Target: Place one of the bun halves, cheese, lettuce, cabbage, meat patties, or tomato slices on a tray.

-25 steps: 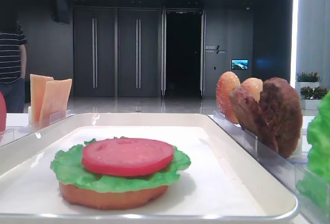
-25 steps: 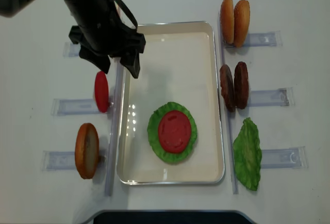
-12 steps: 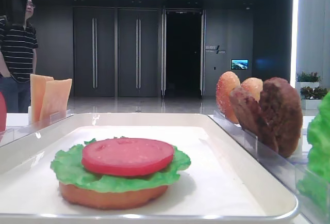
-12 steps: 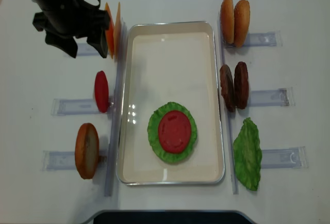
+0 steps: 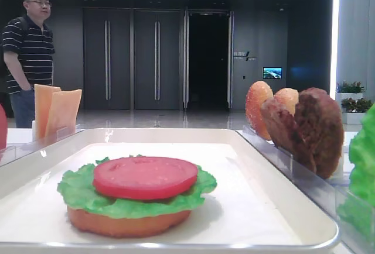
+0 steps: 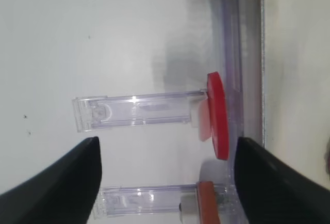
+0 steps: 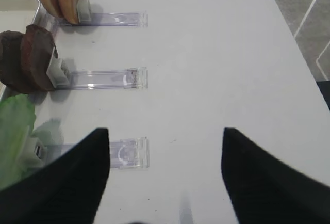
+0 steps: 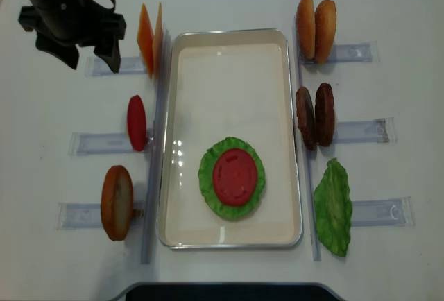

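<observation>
The white tray (image 8: 229, 65) is sitting in the middle of the table, and everything else is arranged around it. Lying flat on the tray, toward its near end, a stack is building up: a bun half (image 5: 120, 223) at the bottom, a green lettuce leaf (image 8: 208, 190) over it, and a tomato slice (image 8: 234, 176) resting on top. Off the tray's left side, clear holders (image 8: 97, 141) are keeping pieces upright: two cheese slices (image 8: 149, 37) by the far corner, a spare tomato slice (image 8: 137, 123) beside the middle, and another bun half (image 8: 116, 202) near the front. Off the tray's right side, two buns (image 8: 316, 27) are standing on edge by the far corner, two meat patties (image 8: 316, 115) beside the middle, and a lettuce leaf (image 8: 334, 207) is standing upright near the front. The left gripper (image 8: 89, 55) is hanging out past the tray's far left corner, beyond the cheese, its jaws spread wide and carrying nothing. The right gripper (image 7: 165, 146) is hovering over bare table to the right of the tray, fingers apart and empty. A man in a striped shirt (image 5: 29, 55) is standing in the background
</observation>
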Robot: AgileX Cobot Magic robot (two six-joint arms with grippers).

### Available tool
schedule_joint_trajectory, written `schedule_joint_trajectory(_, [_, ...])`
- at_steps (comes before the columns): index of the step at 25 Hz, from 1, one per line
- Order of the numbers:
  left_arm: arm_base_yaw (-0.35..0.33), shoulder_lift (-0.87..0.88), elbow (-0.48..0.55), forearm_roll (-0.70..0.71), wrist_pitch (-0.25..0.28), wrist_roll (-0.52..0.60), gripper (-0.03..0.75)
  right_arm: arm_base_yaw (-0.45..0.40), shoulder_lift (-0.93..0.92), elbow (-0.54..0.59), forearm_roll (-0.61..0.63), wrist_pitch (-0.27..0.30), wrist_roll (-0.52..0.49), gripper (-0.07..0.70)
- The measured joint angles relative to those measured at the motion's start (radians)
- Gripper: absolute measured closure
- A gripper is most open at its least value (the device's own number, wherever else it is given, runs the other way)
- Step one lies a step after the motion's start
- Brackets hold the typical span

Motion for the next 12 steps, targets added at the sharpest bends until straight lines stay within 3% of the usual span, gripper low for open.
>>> schedule_joint_trajectory(12, [0.140,0.000,0.000,0.000,0.000,0.065,0.125,0.000,0.000,0.000,0.000,0.000,0.000,0.160])
